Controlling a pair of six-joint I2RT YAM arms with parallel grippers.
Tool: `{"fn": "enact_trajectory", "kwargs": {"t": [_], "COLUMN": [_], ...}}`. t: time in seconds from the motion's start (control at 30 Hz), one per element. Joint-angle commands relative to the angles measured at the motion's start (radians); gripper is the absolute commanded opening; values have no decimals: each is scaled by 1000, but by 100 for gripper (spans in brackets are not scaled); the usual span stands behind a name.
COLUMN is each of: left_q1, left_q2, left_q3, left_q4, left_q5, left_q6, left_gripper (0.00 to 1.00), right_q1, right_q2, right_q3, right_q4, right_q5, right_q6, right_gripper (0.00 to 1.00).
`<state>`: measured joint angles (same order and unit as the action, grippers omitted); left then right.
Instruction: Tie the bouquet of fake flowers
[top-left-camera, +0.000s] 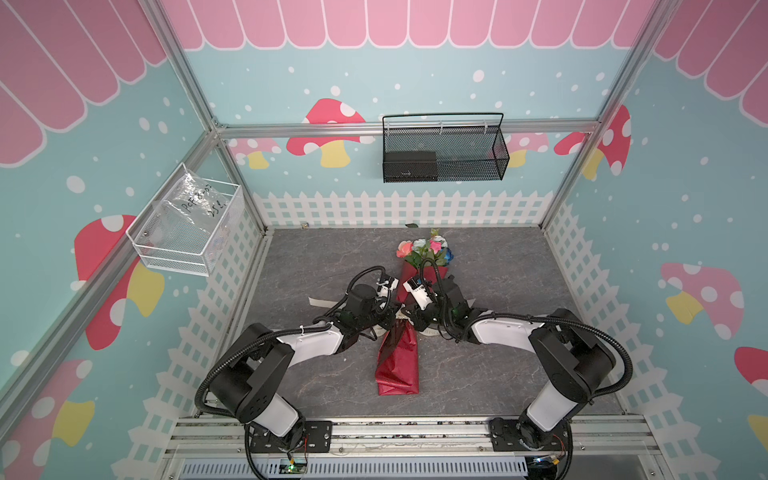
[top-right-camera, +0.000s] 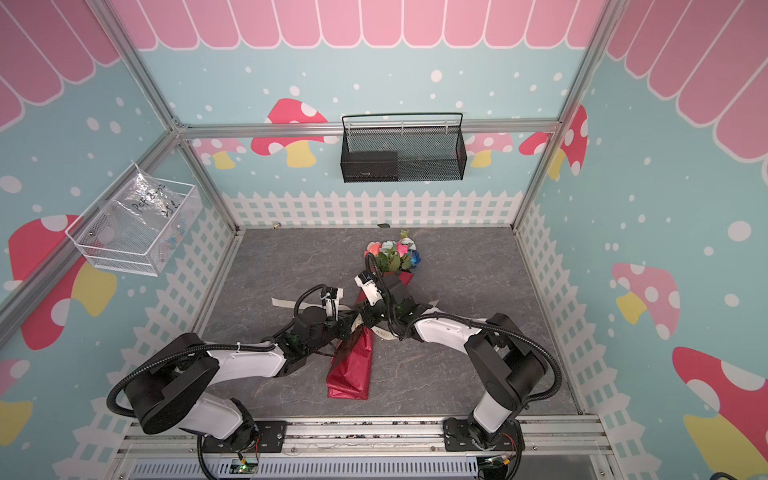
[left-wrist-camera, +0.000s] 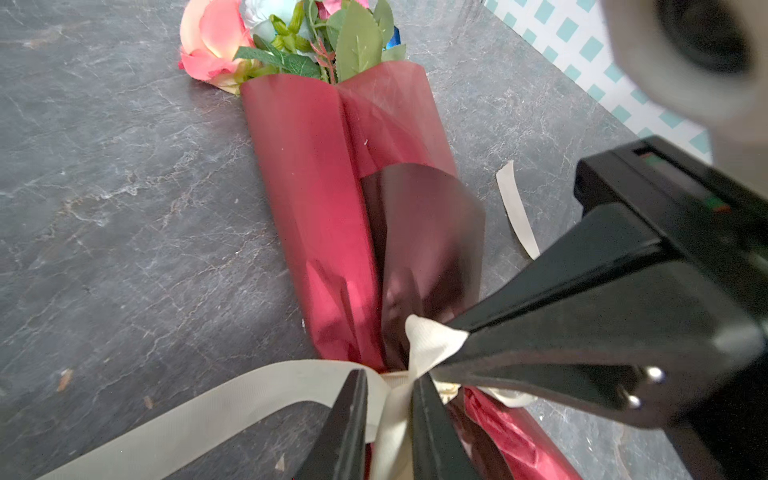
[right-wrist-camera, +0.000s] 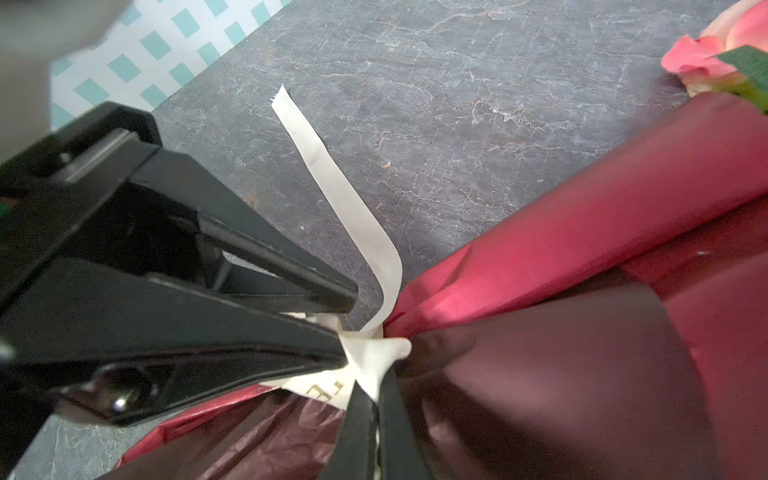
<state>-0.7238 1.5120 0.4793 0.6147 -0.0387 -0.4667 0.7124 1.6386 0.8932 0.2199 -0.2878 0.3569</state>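
Note:
The bouquet of fake flowers (top-left-camera: 424, 249) lies on the grey table with its blooms toward the back wall and its red wrapping paper (top-left-camera: 399, 361) toward the front; both top views show it (top-right-camera: 351, 370). A cream lettered ribbon (left-wrist-camera: 249, 399) circles the wrap's narrow waist. My left gripper (left-wrist-camera: 388, 378) is shut on a ribbon strand at that waist. My right gripper (right-wrist-camera: 376, 386) is shut on another fold of the ribbon right beside it, tip to tip with the left. Loose ribbon tails lie on the table on both sides of the bouquet. The stems are hidden inside the paper.
A black mesh basket (top-left-camera: 442, 149) hangs on the back wall. A white wire basket (top-left-camera: 187, 224) holding a plastic bag is fixed to the left wall. A loose green leaf (top-left-camera: 411, 225) lies at the table's back edge. Both arms crowd the table's middle.

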Motion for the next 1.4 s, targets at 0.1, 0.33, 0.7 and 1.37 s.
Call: {"fn": "enact_trajectory", "kwargs": {"t": [0.1,0.33,0.7,1.37], "left_q1": [-8,-8,-8,-8], "left_q2": [29,47,79,129], "left_q3": [-5,-12,-28,-45], "left_q4": [85,120,191,287], "left_q5": [-46,-43,-63,-69], "left_q6": [8,-2,-30,-40], "left_gripper": [0,0,0,0], "right_q1": [5,5,5,-4], "right_q2": [13,25,-1,-105], "right_q3": [-9,-25,-82,-119], "right_q4": [-80,-77,-72,-61], "right_q5": [-3,6,29,23], "right_q6": [-48,-54,-32,-66], "right_gripper": [15,18,9,21]}}
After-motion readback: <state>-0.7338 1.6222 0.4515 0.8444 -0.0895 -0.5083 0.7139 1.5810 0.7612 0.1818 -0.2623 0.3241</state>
